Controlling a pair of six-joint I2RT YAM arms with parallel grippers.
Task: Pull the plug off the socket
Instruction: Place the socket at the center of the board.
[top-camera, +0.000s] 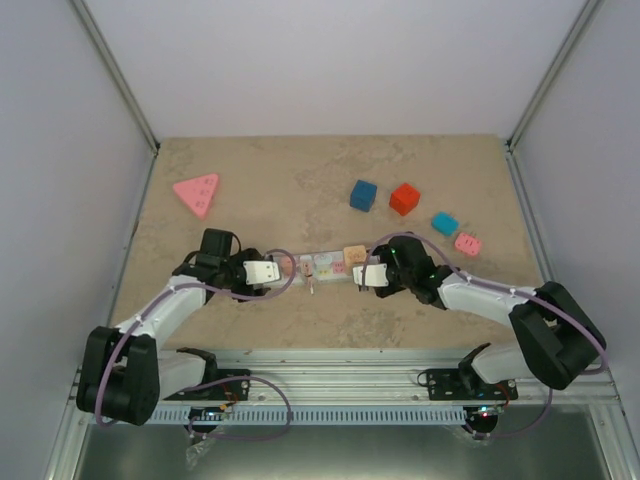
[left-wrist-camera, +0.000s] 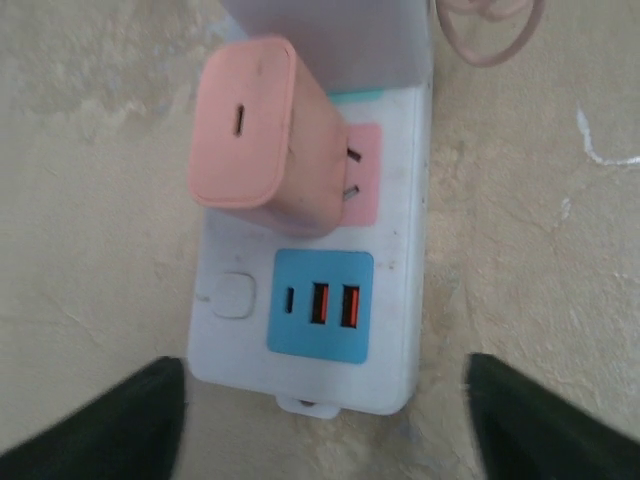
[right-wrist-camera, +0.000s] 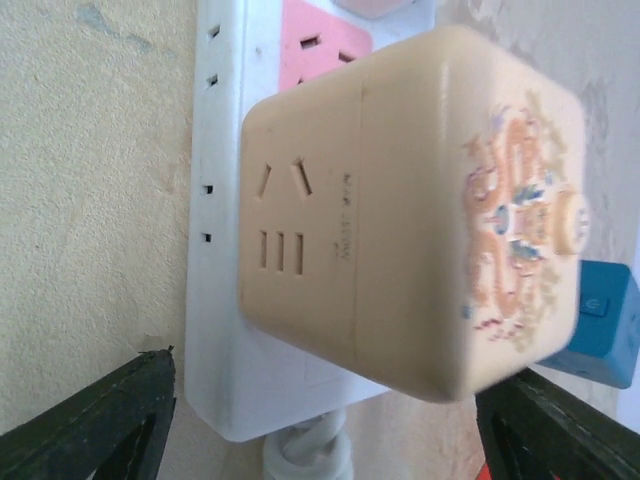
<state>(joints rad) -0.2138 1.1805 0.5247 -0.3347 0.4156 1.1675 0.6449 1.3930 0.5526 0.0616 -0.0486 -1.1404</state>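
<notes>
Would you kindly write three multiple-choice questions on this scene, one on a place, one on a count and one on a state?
1. Seen from above, where on the table does the pink triangular block lie?
A. far left
B. far right
C. near middle

2. How many orange ports are in the blue panel of the power strip?
A. one
B. two
C. four

3. How does the pink plug sit?
A. flush, prongs hidden
B. tilted, prongs showing
C. on the bare table, away from the strip

Answers:
1 A: the block lies close to the left wall, beyond the strip.
2 B: two orange ports stand beside one small dark slot.
3 A: the plug sits flush in the pink outlet with its prongs hidden.
</notes>
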